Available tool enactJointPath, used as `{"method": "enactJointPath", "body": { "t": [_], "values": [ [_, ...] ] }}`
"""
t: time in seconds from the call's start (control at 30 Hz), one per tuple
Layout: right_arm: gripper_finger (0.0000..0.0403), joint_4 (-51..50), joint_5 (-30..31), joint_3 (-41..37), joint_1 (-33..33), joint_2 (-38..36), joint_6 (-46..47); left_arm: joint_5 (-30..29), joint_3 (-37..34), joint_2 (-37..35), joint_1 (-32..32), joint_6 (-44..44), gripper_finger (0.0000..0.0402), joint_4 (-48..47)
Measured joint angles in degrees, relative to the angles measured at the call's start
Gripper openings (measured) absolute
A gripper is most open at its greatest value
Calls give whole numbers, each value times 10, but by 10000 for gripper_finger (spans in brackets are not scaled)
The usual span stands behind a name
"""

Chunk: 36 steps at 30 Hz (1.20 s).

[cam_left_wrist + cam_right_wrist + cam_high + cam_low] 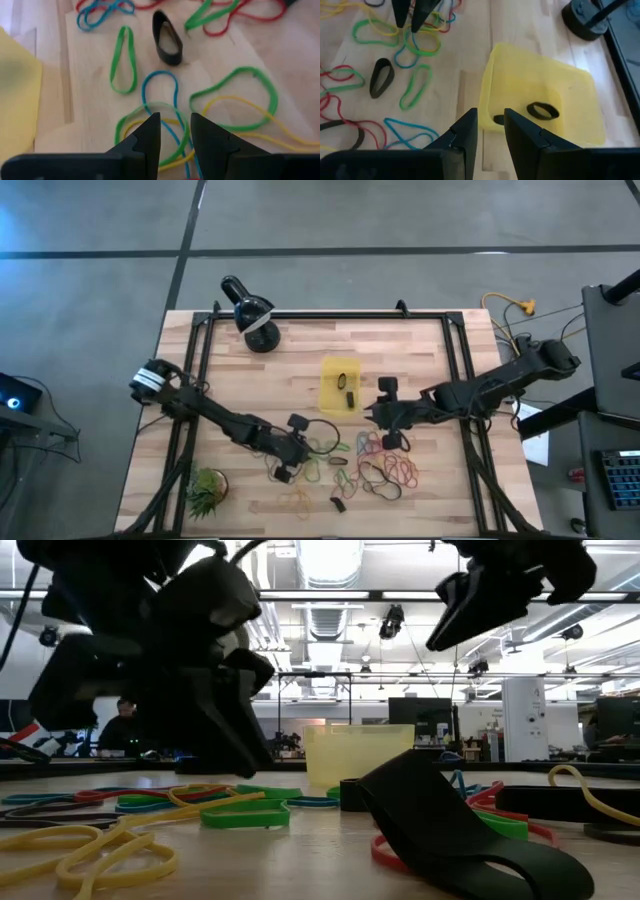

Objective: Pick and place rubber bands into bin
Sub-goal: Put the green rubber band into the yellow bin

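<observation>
Left gripper (175, 131): its two dark fingers stand slightly apart, clamped on nothing, poised low over a tangle of thin green, yellow and blue rubber bands (165, 112) — presumably lined up to pinch one strand. In the high view this gripper (288, 448) sits lower centre of the frame, at the left edge of the scattered loops.

Right gripper (490, 125): fingers a narrow gap apart and empty, hanging just short of the near rim of the small bright yellow rectangular plastic bin (542, 100). The bin lies at the centre of the high view, above the pile, and holds two short black bands (542, 111) — so the placement looks like a drop-off or a retreat from one.

Loose bands remain on the pale wooden table (430, 350) at lower centre, beside the bin.

Hidden or unclear: whether the left fingertips touch a band cannot be told. In the low view both arms are dark masses, and a broad black band (450, 825) blocks the right foreground.
</observation>
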Motion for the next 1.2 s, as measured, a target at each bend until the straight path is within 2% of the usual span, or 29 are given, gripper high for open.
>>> {"method": "enactJointPath", "body": {
  "t": [0.37,0.63,0.9,1.2],
  "values": [
    [91,0,0,-12,1,-1,20,11,1,24,9,-20,83,0],
    [80,-1,0,-12,1,-1,22,8,0,23,11,-20,6,-15],
    [68,0,0,-14,1,-1,34,8,2,13,11,-20,1,-19],
    [74,-1,0,-26,1,0,53,6,-1,-59,10,-15,0,-16]
  ]
}}
